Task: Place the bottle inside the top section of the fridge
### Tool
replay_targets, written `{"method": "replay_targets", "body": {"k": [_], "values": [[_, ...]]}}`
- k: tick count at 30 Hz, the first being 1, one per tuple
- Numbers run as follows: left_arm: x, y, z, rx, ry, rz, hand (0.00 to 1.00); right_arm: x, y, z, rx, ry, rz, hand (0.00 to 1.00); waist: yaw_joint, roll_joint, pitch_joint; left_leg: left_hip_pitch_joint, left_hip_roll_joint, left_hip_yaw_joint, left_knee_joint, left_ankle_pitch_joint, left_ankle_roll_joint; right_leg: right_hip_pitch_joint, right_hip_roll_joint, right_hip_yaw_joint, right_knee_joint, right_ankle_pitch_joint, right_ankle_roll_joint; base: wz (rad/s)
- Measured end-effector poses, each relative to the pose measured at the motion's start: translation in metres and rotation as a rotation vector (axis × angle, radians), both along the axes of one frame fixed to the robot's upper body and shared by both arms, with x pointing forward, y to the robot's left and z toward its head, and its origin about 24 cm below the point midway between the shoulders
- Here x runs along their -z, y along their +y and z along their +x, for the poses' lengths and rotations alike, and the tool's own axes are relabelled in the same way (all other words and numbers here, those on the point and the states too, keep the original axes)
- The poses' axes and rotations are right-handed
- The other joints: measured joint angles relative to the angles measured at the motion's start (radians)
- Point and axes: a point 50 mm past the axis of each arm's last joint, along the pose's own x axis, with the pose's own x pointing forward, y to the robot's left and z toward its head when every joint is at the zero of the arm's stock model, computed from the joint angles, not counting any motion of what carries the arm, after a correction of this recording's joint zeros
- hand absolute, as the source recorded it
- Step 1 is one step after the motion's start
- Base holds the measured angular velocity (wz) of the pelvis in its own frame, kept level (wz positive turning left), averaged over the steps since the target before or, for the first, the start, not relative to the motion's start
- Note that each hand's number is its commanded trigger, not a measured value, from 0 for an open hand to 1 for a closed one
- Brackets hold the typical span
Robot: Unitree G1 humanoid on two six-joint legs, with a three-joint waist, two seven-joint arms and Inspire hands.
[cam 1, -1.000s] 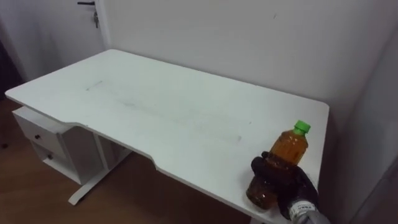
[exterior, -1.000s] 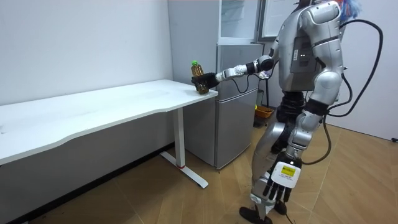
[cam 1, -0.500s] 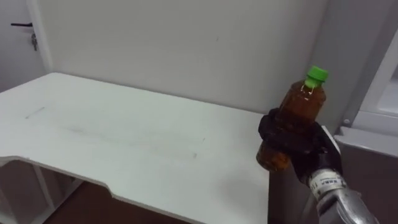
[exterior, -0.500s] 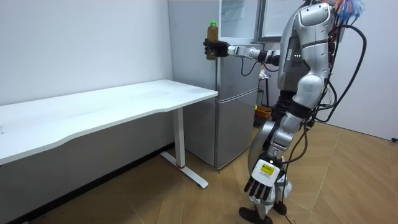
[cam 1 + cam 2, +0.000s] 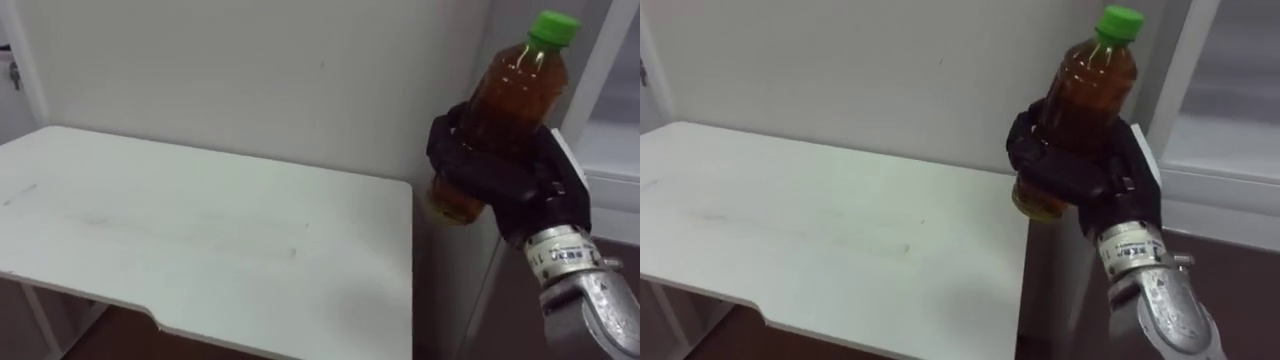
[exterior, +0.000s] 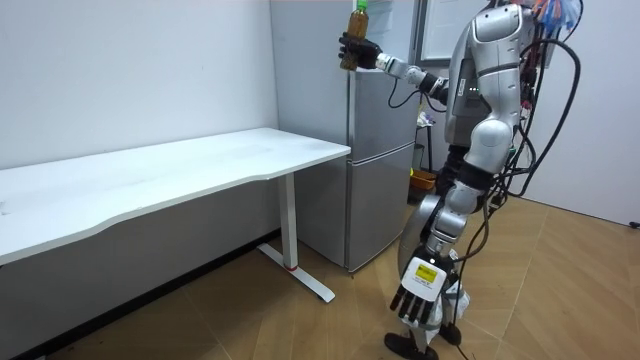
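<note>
Bottle point(image 5: 505, 110), green-capped and upright, is held aloft in the curled fingers of the right robot hand point(image 5: 490, 182), just past the table point(image 5: 200, 240) edge beside the fridge point(image 6: 385, 150). The left robot hand point(image 6: 420, 300) hangs relaxed by the leg. This looks like the carry stage; next the bottle must swing right into the upper compartment and onto a shelf.

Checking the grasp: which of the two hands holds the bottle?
The right hand, up high, fingers curled round the bottle; the left hand hangs open and empty by its leg.
</note>
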Motion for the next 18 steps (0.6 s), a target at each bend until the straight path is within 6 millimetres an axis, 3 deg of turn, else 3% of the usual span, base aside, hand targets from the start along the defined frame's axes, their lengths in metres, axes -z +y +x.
{"method": "replay_targets", "body": {"k": [9, 13, 18], "values": [[-0.001, 0.009, -0.012, -0.081, 0.007, 0.02, 0.0, -0.03, -0.018, -0.017, 0.054, -0.132, 0.009, 1.0, -0.024, -0.004, -0.0029, 0.022, 0.008, 0.021, 0.001, -0.01, -0.007, 0.011, 0.004, 0.026, 0.001, 0.001, -0.001, -0.08], [-0.002, 0.01, -0.022, -0.087, 0.028, 0.027, 0.0, -0.043, -0.027, -0.026, 0.094, -0.193, 0.018, 1.0, -0.035, -0.005, -0.0051, 0.028, 0.015, 0.037, 0.001, -0.014, -0.011, 0.01, 0.015, 0.074, 0.0, 0.002, -0.003, -0.13], [-0.002, 0.009, -0.024, -0.09, 0.032, 0.026, 0.0, -0.046, -0.036, -0.029, 0.162, -0.205, 0.051, 1.0, -0.051, -0.004, -0.0055, 0.035, 0.023, 0.053, -0.001, -0.015, -0.014, 0.01, 0.016, 0.073, 0.001, 0.004, -0.007, -0.11]]}}
